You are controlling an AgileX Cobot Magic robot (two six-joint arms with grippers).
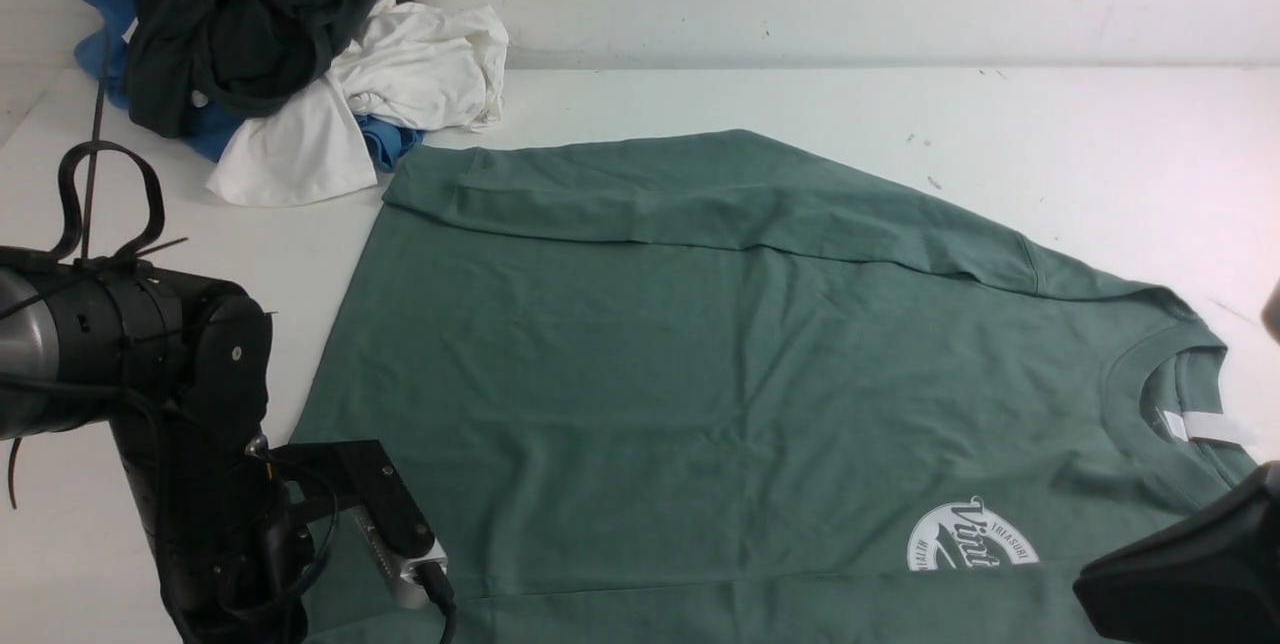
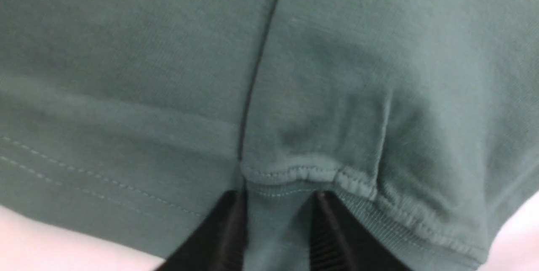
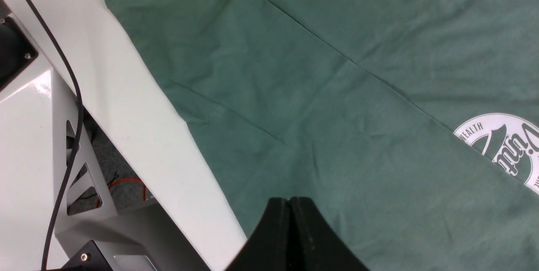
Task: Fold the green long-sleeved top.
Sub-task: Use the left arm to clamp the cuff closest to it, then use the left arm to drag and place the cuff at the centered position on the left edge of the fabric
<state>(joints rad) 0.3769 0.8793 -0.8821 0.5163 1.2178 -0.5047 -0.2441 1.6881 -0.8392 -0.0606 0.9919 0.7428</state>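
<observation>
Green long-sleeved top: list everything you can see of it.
The green long-sleeved top looks like soft sage cotton knit, spread mildly wrinkled on the white table, hem to the robot's left, ribbed crew neck with white label to its right. The far sleeve is folded over the body; a near fold covers part of the round white logo. A stitched edge sits between the fingers of the left gripper.
</observation>
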